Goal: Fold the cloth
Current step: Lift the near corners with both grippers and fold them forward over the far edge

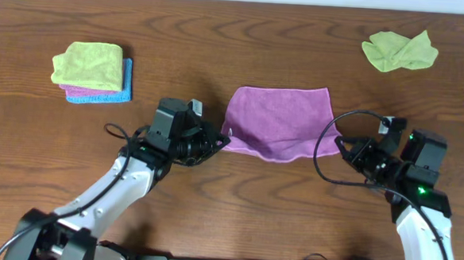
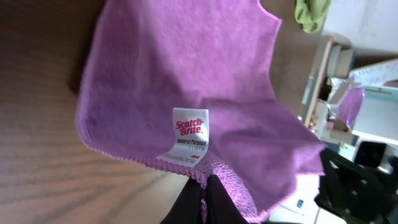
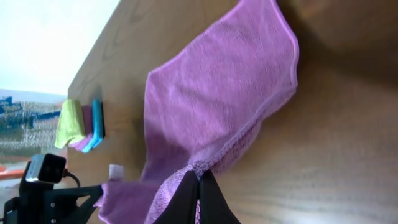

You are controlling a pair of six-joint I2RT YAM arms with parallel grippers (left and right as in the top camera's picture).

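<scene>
Purple and fuzzy, the cloth [image 1: 279, 120] is in the middle of the brown wooden table [image 1: 227, 217], between my two arms. Its far edge lies flat on the wood. Its near edge is up off the table, because I am holding it at both near corners. The edge dips in a soft curve between the two corners.

My left gripper [image 1: 215, 141] is squeezed tight on the near left corner. In my left wrist view, my dark fingers [image 2: 214, 208] are pressed together on the hem. The hem has small bumpy stitches all along it. A little white label [image 2: 189, 137] with red letters sits on the cloth just above my fingers. The cloth spreads out wide from there, with a big soft fold in it.

My right gripper [image 1: 346, 148] is squeezed tight on the near right corner. In my right wrist view, the two dark fingers meet in a point, and the hem is pinched between them. The cloth hangs away from them in a loose wave, and its far corner touches the wood.

Far to the left is a neat square stack of folded cloths [image 1: 92, 73]: yellow-green on top, pink in the middle, blue at the bottom. Far to the right is a yellow-green cloth [image 1: 399, 51] lying in a crumpled heap. Both are well apart from the purple one.

The table has dark wavy lines in its wood.
</scene>
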